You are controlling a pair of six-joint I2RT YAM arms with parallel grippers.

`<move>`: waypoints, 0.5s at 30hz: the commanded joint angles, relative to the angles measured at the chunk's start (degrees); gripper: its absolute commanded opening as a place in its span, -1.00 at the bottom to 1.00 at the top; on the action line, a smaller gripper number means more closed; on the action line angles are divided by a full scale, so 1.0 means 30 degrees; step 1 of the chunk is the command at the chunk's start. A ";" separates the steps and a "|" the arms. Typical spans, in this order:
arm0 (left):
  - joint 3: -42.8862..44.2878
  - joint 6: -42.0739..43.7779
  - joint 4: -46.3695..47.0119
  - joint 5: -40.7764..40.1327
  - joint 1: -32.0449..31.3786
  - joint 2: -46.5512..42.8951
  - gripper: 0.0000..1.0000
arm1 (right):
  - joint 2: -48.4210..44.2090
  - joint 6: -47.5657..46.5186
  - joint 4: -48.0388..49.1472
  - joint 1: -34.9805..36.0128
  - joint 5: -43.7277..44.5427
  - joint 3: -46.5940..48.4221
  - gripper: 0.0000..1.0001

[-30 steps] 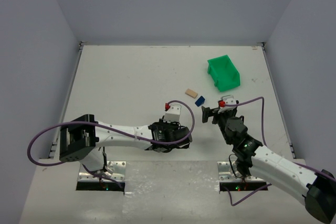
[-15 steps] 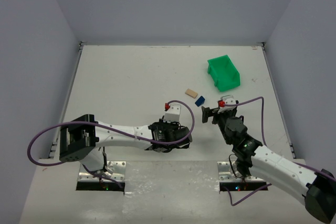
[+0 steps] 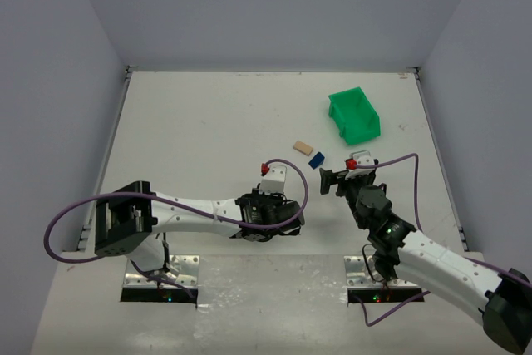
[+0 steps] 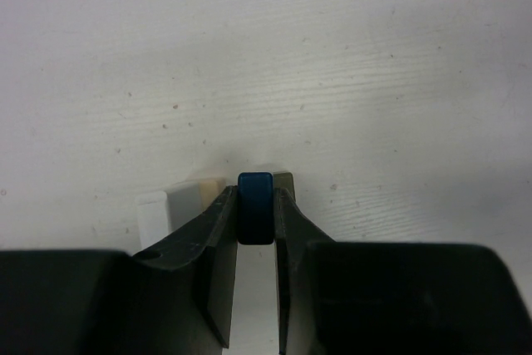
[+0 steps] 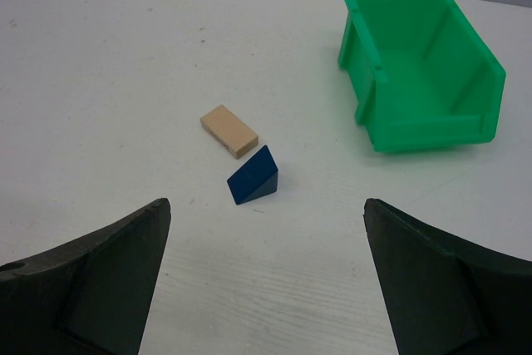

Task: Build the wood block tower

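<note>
Left wrist: tool (image 4: 256,199) pinches block (image 4: 255,220) (blue).

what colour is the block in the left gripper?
Dark blue; the block shows best in the left wrist view, clamped by the left gripper.

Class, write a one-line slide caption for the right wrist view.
Open right gripper faces a tan block, blue wedge and green bin.

Wood blocks: loose pieces on the white table.
Tan plank (image 5: 229,131) lies flat just beside dark blue wedge (image 5: 254,175); dark blue piece (image 4: 255,208) pinched upright in left gripper (image 4: 256,215), white block (image 4: 154,216) and tan block (image 4: 199,197) side by side next to it.
</note>
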 commanded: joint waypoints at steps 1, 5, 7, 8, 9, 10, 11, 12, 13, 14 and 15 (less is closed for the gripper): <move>0.0778 -0.0335 0.0468 -0.0461 -0.0179 0.0162 -0.91 | -0.0227 -0.0030 0.0742 -0.0039 0.0547 0.0444 0.97; 0.0837 -0.0335 0.0468 -0.0469 -0.0179 0.0170 -0.90 | -0.0227 -0.0060 0.0742 -0.0048 0.0626 0.0436 0.97; 0.0858 -0.0314 0.0468 -0.0490 -0.0179 0.0220 -0.90 | -0.0227 -0.0052 0.0742 -0.0068 0.0634 0.0443 0.97; 0.0914 -0.0314 0.0468 -0.0490 -0.0179 0.0221 -0.90 | -0.0227 -0.0079 0.0742 -0.0041 0.0634 0.0444 0.97; 0.0945 -0.0314 0.0468 -0.0462 -0.0179 0.0276 -0.90 | -0.0200 -0.0053 0.0742 -0.0039 0.0662 0.0444 0.97; 0.0926 -0.0334 0.0448 -0.0461 -0.0179 0.0279 -0.90 | -0.0198 -0.0071 0.0742 -0.0039 0.0664 0.0444 0.97; 0.0917 -0.0343 0.0439 -0.0475 -0.0179 0.0265 -0.90 | -0.0183 -0.0080 0.0742 -0.0054 0.0649 0.0444 0.97; 0.0917 -0.0343 0.0439 -0.0490 -0.0179 0.0250 -0.90 | -0.0169 -0.0080 0.0742 -0.0068 0.0635 0.0444 0.97; 0.0917 -0.0381 0.0414 -0.0477 -0.0179 0.0225 -0.90 | -0.0156 -0.0080 0.0742 -0.0068 0.0647 0.0457 0.97; 0.0907 -0.0440 0.0371 -0.0481 -0.0179 0.0162 -0.90 | -0.0130 -0.0080 0.0752 -0.0059 0.0673 0.0473 0.97; 0.0888 -0.0476 0.0347 -0.0523 -0.0179 0.0093 -0.90 | -0.0106 -0.0080 0.0771 -0.0043 0.0689 0.0473 0.97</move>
